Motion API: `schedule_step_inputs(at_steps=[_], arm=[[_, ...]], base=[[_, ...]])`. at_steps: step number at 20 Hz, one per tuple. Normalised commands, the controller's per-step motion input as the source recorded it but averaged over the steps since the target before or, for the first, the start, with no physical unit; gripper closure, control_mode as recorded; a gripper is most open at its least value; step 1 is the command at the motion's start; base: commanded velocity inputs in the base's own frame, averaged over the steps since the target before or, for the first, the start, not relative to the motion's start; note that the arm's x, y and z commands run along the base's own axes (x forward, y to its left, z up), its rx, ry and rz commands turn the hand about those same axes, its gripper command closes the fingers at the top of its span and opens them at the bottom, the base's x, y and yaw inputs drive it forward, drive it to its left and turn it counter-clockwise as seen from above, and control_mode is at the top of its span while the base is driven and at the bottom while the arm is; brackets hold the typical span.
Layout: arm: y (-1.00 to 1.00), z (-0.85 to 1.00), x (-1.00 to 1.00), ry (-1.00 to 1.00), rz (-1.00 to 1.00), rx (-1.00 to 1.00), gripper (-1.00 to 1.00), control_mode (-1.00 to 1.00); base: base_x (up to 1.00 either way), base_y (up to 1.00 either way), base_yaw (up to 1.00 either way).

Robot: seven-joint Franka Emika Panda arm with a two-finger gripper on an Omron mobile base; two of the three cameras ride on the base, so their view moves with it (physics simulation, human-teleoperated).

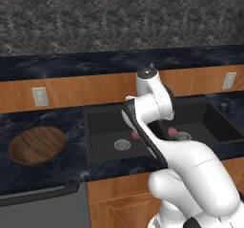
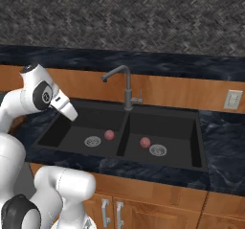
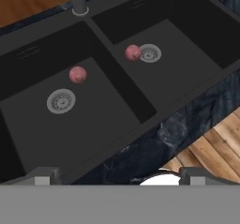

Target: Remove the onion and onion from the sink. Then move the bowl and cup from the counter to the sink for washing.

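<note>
The sink (image 2: 122,149) is a black double basin set in a dark marbled counter (image 2: 222,142), its long axis running left to right along the wall, with a round metal drain in each basin. A grey gooseneck faucet (image 2: 125,86) stands at the 12 o'clock edge over the divider, its spout reaching toward 9 o'clock.

Two small pinkish-red onions, round with no evident long axis, lie on the basin floors. The left onion (image 2: 109,135) sits in the left basin, at about 2 o'clock from its drain (image 2: 93,141) and near the divider. The right onion (image 2: 145,142) sits in the right basin, just beside its drain (image 2: 158,150) at about 10 o'clock.

The bowl (image 1: 36,144), wide, shallow and wood-grained, rests upright on the counter well to the left of the sink.

The gripper (image 3: 117,177) hangs above the sink's front edge, jaws spread wide, grasping nothing.
</note>
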Motion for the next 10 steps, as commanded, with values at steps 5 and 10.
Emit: schedule_step_inputs(at_steps=[5,10], arm=[[0.0,-0.3,0.07,-0.07,0.0,0.0,-1.0,-1.0],[0.0,-0.29,0.1,-0.04,0.0,-0.02,-1.0,-1.0]], base=[[0.0,0.0,0.0],[0.0,0.0,0.0]])
